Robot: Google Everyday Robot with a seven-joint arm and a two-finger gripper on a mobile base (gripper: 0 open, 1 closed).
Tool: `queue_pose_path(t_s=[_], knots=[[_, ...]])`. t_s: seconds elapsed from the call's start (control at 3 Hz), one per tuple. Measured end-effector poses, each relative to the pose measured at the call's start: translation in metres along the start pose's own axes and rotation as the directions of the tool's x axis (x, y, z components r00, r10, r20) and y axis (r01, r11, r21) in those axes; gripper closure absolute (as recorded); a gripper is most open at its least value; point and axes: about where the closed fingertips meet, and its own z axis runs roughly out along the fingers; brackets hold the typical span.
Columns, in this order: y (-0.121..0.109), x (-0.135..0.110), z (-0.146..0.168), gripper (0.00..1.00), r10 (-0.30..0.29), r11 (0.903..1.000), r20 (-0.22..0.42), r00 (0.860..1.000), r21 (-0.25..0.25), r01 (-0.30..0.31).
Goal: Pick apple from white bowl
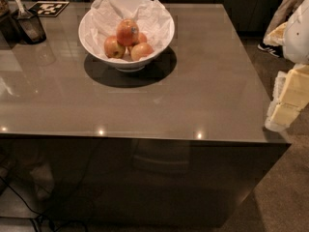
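Note:
The apple [127, 32], orange-red with a small grey spot, lies on top of three paler yellow-red apples [114, 47] in the white bowl [95, 44]. The bowl is lined with crumpled white paper and stands at the back middle-left of the glossy brown table [159, 105]. My gripper [288, 100], pale yellow under a white arm, hangs at the right edge of the view, beyond the table's right side. It is far to the right of the bowl, nearer the front, and holds nothing that I can see.
A small dark cup with a utensil [30, 27] stands at the back left corner, next to a black-and-white marker card [49, 7]. A person's leg and shoe [271, 48] are on the floor at the back right. The table's front edge runs across the middle of the view.

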Motion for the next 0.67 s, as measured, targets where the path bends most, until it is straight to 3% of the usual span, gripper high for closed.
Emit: queue_pose_path(t_s=[0.33, 0.67], knots=[[0.0, 0.0, 0.0, 0.0, 0.0, 1.0, 0.0, 1.0, 0.001, 0.0], [-0.049, -0.05, 0.0, 0.0, -0.051, 0.9987, 0.005, 0.999, 0.011, 0.051]])
